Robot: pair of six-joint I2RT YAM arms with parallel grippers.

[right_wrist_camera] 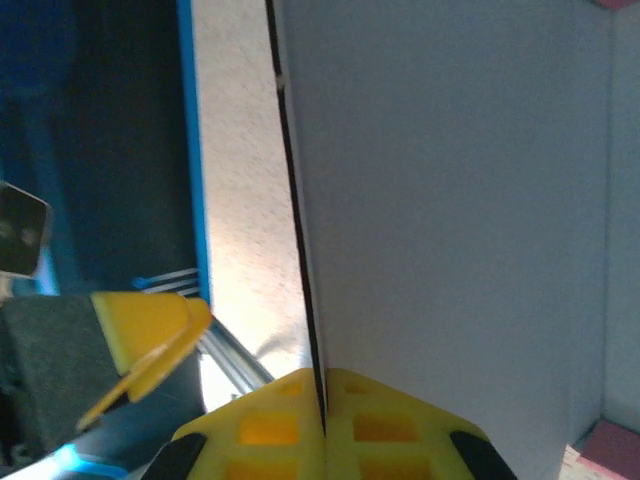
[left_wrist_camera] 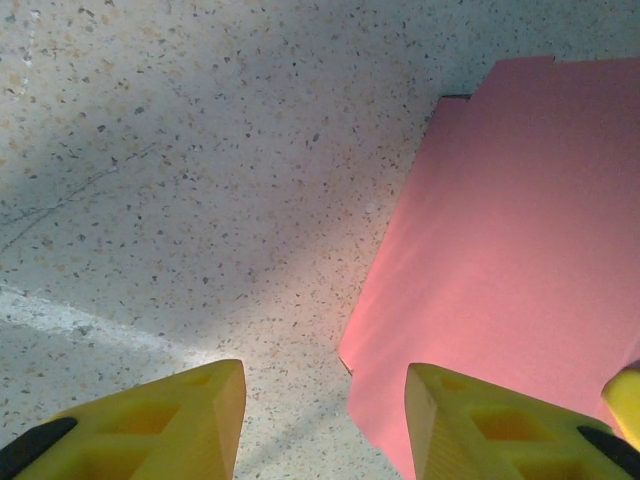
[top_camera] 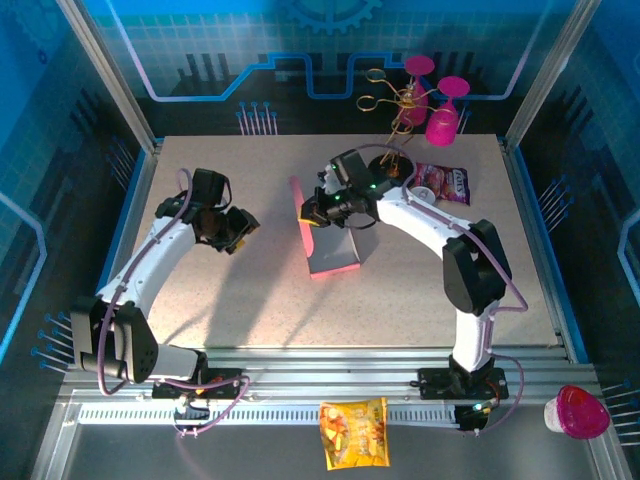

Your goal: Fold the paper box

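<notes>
The paper box [top_camera: 335, 250] lies in the middle of the table as a partly folded pink sheet, its pale inside facing up. One flap [top_camera: 298, 200] stands upright along its left side. My right gripper [top_camera: 312, 210] is shut on that flap; in the right wrist view the fingers [right_wrist_camera: 385, 425] pinch the thin edge of the box [right_wrist_camera: 450, 200]. My left gripper [top_camera: 236, 228] hovers just left of the box, open with nothing between its fingers. In the left wrist view this gripper [left_wrist_camera: 325, 420] is over bare table, its right finger [left_wrist_camera: 480, 420] over the pink outside of the box [left_wrist_camera: 500, 250].
Two magenta goblets [top_camera: 440, 110] and a gold wire rack [top_camera: 392, 100] stand at the back right. A printed snack bag [top_camera: 442, 183] lies behind the right arm. An orange snack bag [top_camera: 353, 432] and a pink cup [top_camera: 578, 412] sit by the front rail.
</notes>
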